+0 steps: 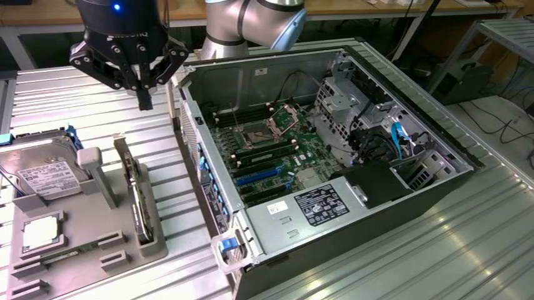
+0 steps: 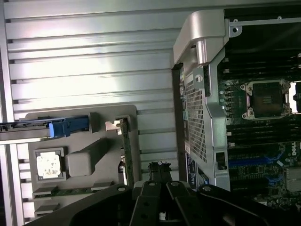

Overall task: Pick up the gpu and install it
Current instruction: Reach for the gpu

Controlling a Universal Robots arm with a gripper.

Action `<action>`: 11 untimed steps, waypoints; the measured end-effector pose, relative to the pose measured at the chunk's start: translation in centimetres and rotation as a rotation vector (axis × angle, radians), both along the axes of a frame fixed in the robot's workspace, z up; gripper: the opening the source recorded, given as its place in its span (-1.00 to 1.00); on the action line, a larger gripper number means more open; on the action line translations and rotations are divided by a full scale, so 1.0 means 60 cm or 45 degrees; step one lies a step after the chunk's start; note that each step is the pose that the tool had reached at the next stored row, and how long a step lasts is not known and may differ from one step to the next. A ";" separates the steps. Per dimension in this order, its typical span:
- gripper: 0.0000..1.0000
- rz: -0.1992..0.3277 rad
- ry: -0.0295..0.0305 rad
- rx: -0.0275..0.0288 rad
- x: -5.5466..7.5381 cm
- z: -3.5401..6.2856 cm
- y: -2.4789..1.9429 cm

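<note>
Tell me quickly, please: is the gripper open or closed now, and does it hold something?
Gripper: closed, holding nothing. The graphics card stands on edge in the grey holder, untouched.

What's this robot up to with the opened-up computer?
A robot arm's gripper hangs empty, fingers shut, above the metal table, between a grey parts holder and the open computer case. The gpu it is meant to install stands on edge in the holder, not yet picked up.
</note>
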State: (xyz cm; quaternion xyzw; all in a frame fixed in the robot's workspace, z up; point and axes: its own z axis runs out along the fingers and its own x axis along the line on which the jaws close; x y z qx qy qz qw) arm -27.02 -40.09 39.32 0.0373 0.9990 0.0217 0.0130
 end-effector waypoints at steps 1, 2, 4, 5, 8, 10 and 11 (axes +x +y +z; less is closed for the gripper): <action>-0.79 0.000 -0.0001 0.0000 -0.002 0.000 0.0000; -0.79 0.000 0.0000 0.0000 -0.004 0.000 0.0000; -0.79 0.000 0.0001 -0.0001 -0.008 0.000 -0.0001; -0.79 0.000 0.0000 -0.0001 -0.010 0.000 -0.0001; -0.79 0.000 0.0000 -0.0001 -0.017 0.000 -0.0002; -0.79 0.000 -0.0001 0.0000 -0.021 0.000 -0.0002; -0.79 0.000 0.0000 0.0000 -0.023 0.000 -0.0002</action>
